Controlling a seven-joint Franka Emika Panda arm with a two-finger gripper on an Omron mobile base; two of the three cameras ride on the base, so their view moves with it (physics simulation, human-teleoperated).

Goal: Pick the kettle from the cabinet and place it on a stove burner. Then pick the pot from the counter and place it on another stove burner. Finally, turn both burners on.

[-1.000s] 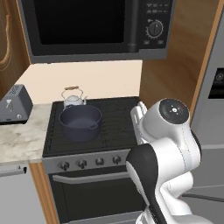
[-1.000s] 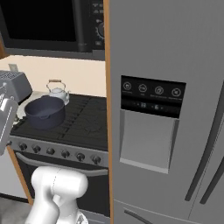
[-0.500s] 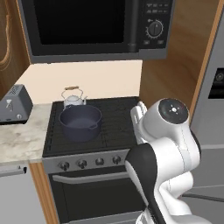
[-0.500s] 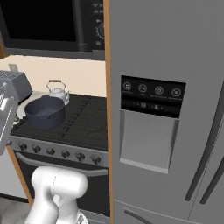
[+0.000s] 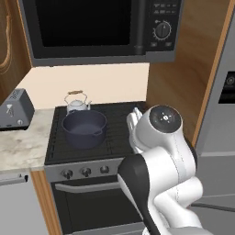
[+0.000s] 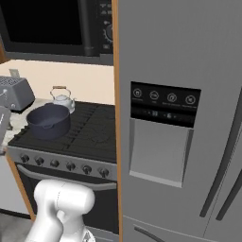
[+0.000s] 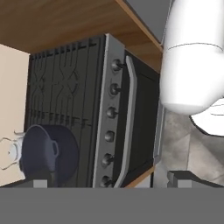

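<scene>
Two vessels, kettle [image 5: 77, 105] and pot [image 5: 84, 128], sit on the range's left burners; fingers [image 7: 175, 177] wide, empty; I turn knobs [image 5: 86, 172] next.

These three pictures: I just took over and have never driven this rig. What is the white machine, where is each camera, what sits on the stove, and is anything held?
The white machine is a robot arm on a base that drives. Two cameras ride behind it, one left, one right, both looking forward over the black stove. The third sits on the hand and looks along the gripper, so its picture is rolled sideways.

On the stove's left side stand the dark pot in front and the small kettle behind it. The row of knobs runs along the stove's front. A toaster sits on the marble counter, a microwave hangs above.

The gripper is open and holds nothing.
</scene>
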